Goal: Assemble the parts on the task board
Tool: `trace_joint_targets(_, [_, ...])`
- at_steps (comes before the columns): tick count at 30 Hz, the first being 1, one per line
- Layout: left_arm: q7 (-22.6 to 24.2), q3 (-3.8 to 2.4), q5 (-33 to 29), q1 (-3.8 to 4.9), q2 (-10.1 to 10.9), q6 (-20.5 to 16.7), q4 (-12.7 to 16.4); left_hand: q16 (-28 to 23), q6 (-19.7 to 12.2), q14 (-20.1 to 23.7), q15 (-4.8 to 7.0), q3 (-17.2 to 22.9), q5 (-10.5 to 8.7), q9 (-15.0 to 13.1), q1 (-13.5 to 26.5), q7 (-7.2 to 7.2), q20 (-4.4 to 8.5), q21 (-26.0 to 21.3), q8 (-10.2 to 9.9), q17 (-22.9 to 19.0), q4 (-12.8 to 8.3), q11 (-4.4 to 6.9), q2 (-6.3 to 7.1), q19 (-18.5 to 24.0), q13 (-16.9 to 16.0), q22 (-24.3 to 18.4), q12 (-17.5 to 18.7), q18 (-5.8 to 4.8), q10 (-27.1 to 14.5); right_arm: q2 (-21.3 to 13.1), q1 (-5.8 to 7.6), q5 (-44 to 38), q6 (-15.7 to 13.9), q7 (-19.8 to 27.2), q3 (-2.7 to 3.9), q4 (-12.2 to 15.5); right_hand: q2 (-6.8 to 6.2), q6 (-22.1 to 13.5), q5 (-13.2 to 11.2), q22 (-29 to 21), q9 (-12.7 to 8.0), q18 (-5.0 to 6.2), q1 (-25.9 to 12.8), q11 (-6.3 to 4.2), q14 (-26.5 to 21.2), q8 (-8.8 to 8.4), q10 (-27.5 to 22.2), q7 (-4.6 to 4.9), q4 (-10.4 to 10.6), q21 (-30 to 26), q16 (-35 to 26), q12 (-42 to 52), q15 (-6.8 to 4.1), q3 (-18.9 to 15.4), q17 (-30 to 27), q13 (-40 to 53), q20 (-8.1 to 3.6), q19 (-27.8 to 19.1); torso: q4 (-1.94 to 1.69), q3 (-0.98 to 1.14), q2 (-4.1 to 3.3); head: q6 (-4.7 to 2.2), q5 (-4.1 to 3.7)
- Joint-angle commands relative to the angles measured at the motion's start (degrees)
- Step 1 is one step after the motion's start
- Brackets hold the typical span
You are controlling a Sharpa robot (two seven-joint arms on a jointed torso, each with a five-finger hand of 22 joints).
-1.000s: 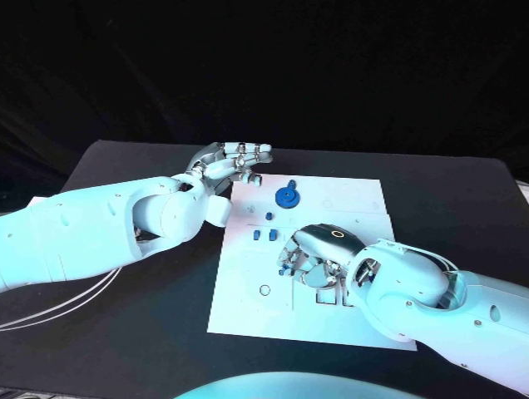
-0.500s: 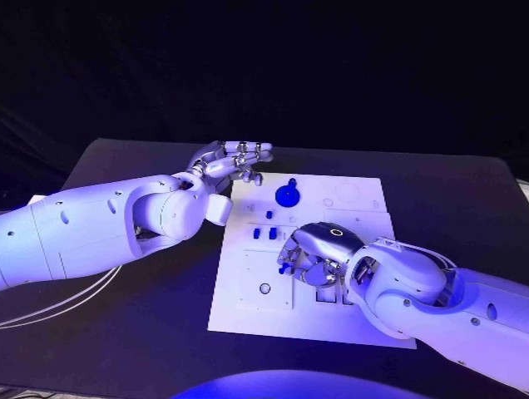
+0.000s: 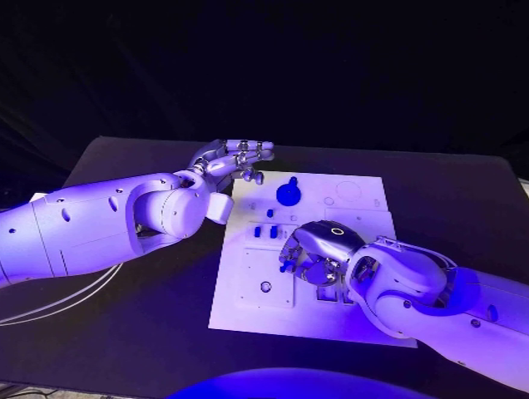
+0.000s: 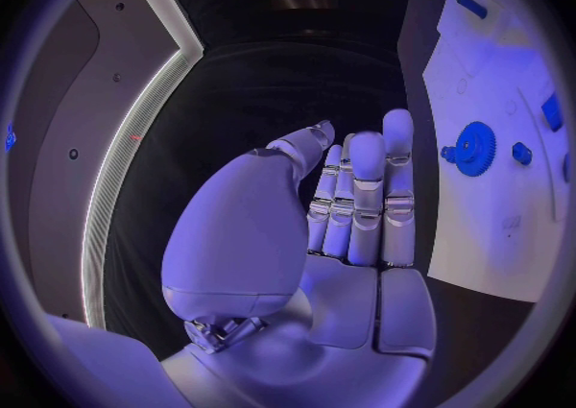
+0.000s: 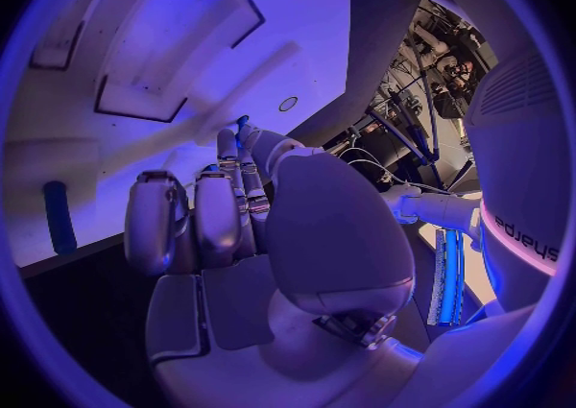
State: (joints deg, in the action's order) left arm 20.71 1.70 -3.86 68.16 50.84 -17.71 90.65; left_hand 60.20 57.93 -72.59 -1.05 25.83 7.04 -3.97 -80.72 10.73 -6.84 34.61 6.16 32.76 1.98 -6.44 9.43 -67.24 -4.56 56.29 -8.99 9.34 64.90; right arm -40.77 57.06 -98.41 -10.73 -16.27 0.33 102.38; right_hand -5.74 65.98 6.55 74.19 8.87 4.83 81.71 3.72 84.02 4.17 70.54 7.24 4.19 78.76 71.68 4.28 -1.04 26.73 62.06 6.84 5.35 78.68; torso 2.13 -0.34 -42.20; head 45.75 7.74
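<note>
We see the task board (image 3: 337, 320) lying flat in the middle of the black table (image 3: 121, 332), slightly right of centre in the head view. The left hand (image 3: 232, 160) sits at the board's upper left corner, just beyond its top edge, above the table; in the left wrist view (image 4: 348, 226) its fingers (image 4: 366, 197) stand straight and pressed side by side, the thumb leaning in toward them, and nothing lies in the palm. The right hand (image 3: 316, 256) is over the centre of the board, palm down, with its fingers curled under; in the right wrist view (image 5: 240, 235) the fingers (image 5: 198, 221) are bent close together toward the board surface. We cannot tell whether they pinch a part: a small blue tip (image 5: 241, 122) shows at the fingertips, but contact is unclear. A round blue gear (image 3: 288, 196) with a short stem lies near the board's top edge, centre-left, just below the left hand; the left wrist view shows it too (image 4: 475, 149). A small blue peg (image 3: 269, 214) sits just beneath it, and two small blue pieces (image 3: 259, 233) sit side by side lower down, near the right hand's fingers. A small ringed hole (image 3: 264, 287) shows on the board's lower left part. In the right wrist view a blue bar (image 5: 58, 218) lies at the board's edge.
</note>
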Motion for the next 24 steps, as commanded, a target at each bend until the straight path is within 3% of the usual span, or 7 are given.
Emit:
trace_joint_targets(1, [0.0, -0.04, -0.22, 0.01, -0.04, 1.19, 0.14, 0.39, -0.4, -0.07, -0.27, -0.21, 0.02, 0.06, -0.15, 0.16, -0.12, -0.35, 0.36, 0.05, -0.07, -0.04, -0.34, 0.09, 0.07, -0.08, -0.32, 1.06, -0.4, 0.21, -0.06, -1.6, 2.29, -0.83, -0.01, 0.12, -0.11, 0.37, 0.16, 0.01, 0.06, -0.69, -0.51, 0.14, 1.58, 0.21, 0.04, 0.21, 0.08, 0.06, 0.27, -0.27, 0.33, 0.33, 0.03, -0.08, 0.13, -0.2, 0.02, 0.0, 0.02, 0.02, -0.02])
trace_joint_targets(6, [-0.03, -0.04, -0.21, 0.01, -0.03, 1.2, 0.2, 0.44, -0.49, -0.06, -0.29, -0.23, 0.02, 0.06, -0.16, 0.18, -0.13, -0.36, 0.37, 0.08, -0.13, -0.06, -0.34, 0.09, 0.08, -0.08, -0.36, 1.06, -0.52, 0.81, -0.06, -1.65, 5.4, -1.29, -0.04, -0.48, -0.2, 0.44, 0.0, -0.04, 0.1, -0.68, -0.76, 0.13, 1.56, 0.22, 0.12, 0.19, 0.12, 0.01, 0.22, -0.25, 0.33, 0.21, -0.08, -0.13, 0.14, -0.24, 0.01, 0.0, 0.03, 0.06, -0.08])
trace_joint_targets(12, [-0.1, -0.04, -0.2, 0.01, 0.0, 1.27, 0.23, 0.44, -0.49, -0.06, -0.29, -0.23, 0.02, 0.06, -0.16, 0.18, -0.13, -0.36, 0.37, 0.08, -0.13, -0.06, -0.34, 0.09, 0.08, -0.08, -0.36, 1.06, -0.52, 1.51, -0.07, -1.74, 6.74, -1.26, -0.29, -1.25, -0.32, 0.41, 0.18, -0.15, 0.11, -0.65, -1.08, 0.14, 1.52, 0.17, 0.09, 0.17, 0.18, -0.08, 0.12, -0.29, 0.33, 0.06, -0.27, -0.21, 0.15, -0.33, -0.02, 0.05, 0.0, 0.19, -0.11])
trace_joint_targets(17, [-0.28, -0.04, -0.09, 0.01, 0.03, 1.67, 0.2, 0.43, -0.65, 0.03, -0.31, -0.24, 0.04, 0.06, -0.27, 0.21, -0.16, -0.38, 0.41, -0.05, -0.29, -0.1, -0.38, 0.08, 0.1, -0.09, -0.44, 1.06, -0.72, 1.77, -0.07, -1.51, 5.9, -1.03, -0.45, -1.49, -0.55, 0.15, 0.36, -0.25, 0.08, -0.62, -1.59, 0.21, 1.48, -0.01, -0.16, 0.23, 0.3, -0.16, 0.08, -0.44, 0.38, -0.2, -0.4, -0.38, 0.17, -0.41, -0.03, 0.0, 0.0, 0.2, -0.42])
trace_joint_targets(24, [-0.48, -0.04, -0.04, 0.01, 0.06, 1.8, 0.24, 0.45, -0.69, 0.04, -0.31, -0.23, 0.05, 0.06, -0.31, 0.23, -0.16, -0.39, 0.43, -0.04, -0.34, -0.11, -0.41, 0.08, 0.1, -0.09, -0.47, 1.07, -0.78, 1.56, -0.08, -1.24, 3.94, -0.62, -0.49, -1.7, -1.66, -2.85, 1.02, -1.4, -0.73, -0.37, -3.14, 1.29, 1.12, -0.71, -3.22, 1.37, 0.82, -1.09, -0.65, -0.69, 1.22, -0.85, -1.69, -1.55, 0.76, -1.31, 0.02, 0.01, 0.06, 0.32, -0.39])
